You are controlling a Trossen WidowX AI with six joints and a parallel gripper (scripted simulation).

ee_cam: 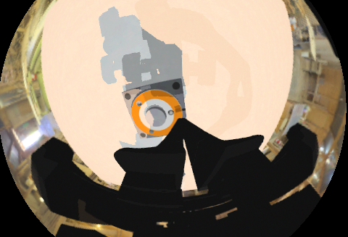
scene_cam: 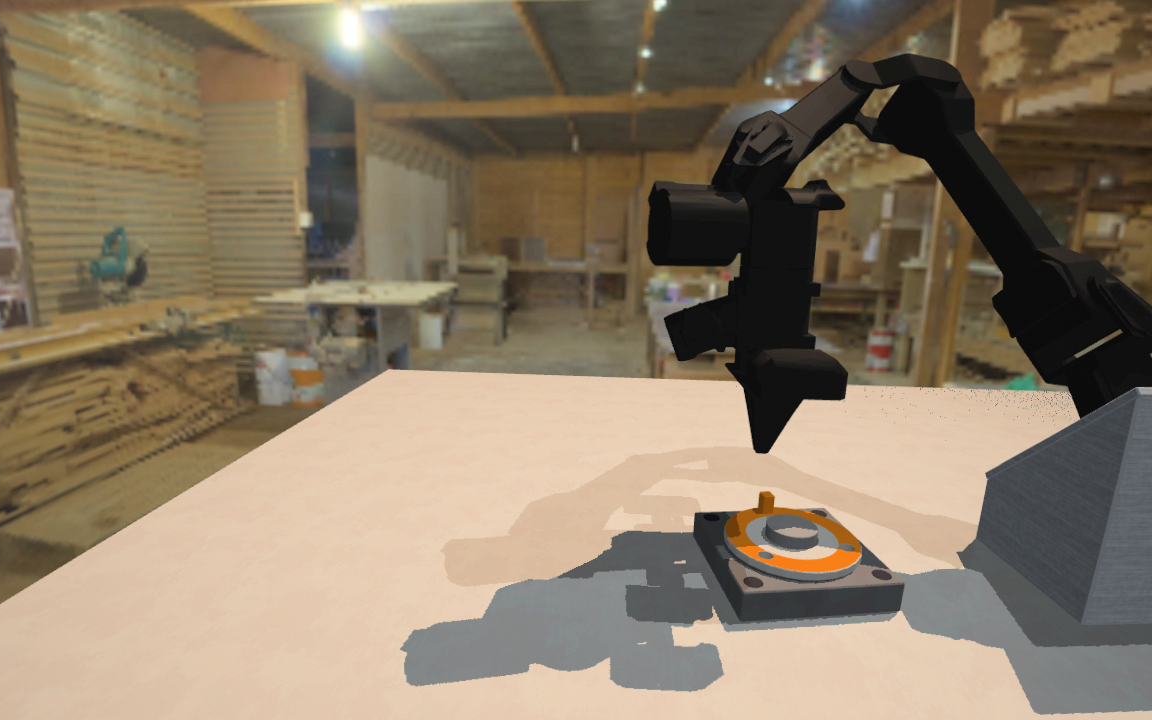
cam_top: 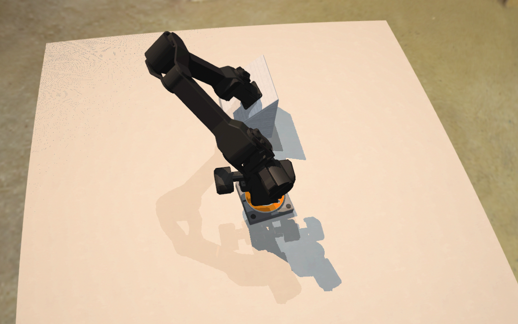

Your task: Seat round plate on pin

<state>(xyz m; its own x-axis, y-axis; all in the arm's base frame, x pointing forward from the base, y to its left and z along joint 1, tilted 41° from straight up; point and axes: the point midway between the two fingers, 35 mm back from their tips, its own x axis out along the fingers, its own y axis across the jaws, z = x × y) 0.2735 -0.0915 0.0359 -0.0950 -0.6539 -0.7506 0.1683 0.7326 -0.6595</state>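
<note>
the round plate point(scene_cam: 792, 542) lay on the square grey base point(scene_cam: 797, 577), ringed around the central post point(scene_cam: 792, 534). its orange tab point(scene_cam: 766, 501) stood upright at the rim's far edge, about 11 o'clock in the exterior view. being round, the plate had no long axis; it looked roughly level, though the pin and its hole were too small to make out. the gripper point(scene_cam: 764, 445) hung above the tab, apart from it, fingers pressed together on nothing. in the top view the wrist hid most of the plate point(cam_top: 263, 208). the wrist view showed 1 orange ring point(ee_cam: 154, 114), its lower right edge cut off by a fingertip point(ee_cam: 182, 128).
</note>
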